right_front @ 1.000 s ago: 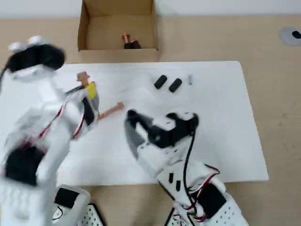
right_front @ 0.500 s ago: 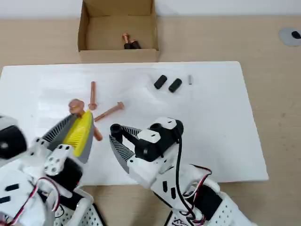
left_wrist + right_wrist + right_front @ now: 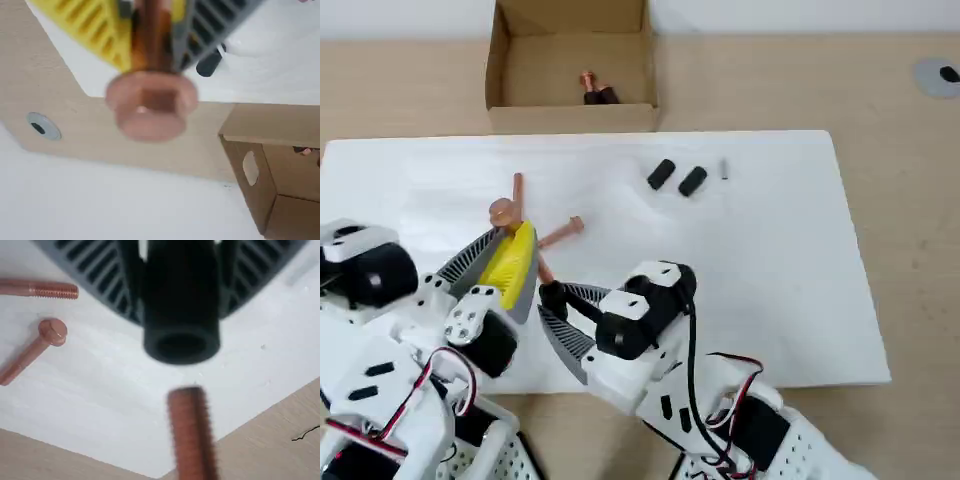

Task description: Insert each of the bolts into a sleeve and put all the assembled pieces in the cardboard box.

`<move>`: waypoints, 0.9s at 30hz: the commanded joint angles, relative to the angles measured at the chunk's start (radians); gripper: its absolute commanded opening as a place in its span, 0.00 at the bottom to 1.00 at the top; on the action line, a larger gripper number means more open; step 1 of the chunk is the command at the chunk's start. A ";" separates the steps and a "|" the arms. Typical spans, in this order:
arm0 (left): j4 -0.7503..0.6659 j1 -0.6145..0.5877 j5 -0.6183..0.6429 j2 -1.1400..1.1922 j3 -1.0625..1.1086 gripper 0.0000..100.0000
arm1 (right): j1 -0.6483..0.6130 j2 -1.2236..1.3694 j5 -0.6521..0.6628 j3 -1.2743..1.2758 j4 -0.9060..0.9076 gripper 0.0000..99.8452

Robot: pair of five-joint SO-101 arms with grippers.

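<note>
Now, cardboard box (image 3: 570,118), assembled piece (image 3: 595,90) inside

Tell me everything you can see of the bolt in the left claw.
The bolt is copper-coloured, metal by its look, with a round flanged head bearing a hex top and a threaded shank. The left claw is shut on its shank, head sticking out past the tips. It is held off the white mat, tilted, its threaded end pointing at the open mouth of the black sleeve in the right claw, close but not yet in.
</note>
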 commanded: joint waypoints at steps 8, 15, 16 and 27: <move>0.092 0.051 -0.021 -0.004 -0.003 0.00 | -0.016 0.005 0.009 -0.005 -0.031 0.01; 0.120 0.147 -0.092 -0.007 0.008 0.00 | -0.016 0.005 0.006 -0.007 -0.029 0.01; 0.120 0.147 -0.107 -0.007 0.014 0.00 | -0.016 0.005 0.006 -0.008 -0.028 0.01; 0.127 0.150 -0.218 -0.008 0.020 0.00 | -0.016 0.005 0.006 -0.007 -0.028 0.01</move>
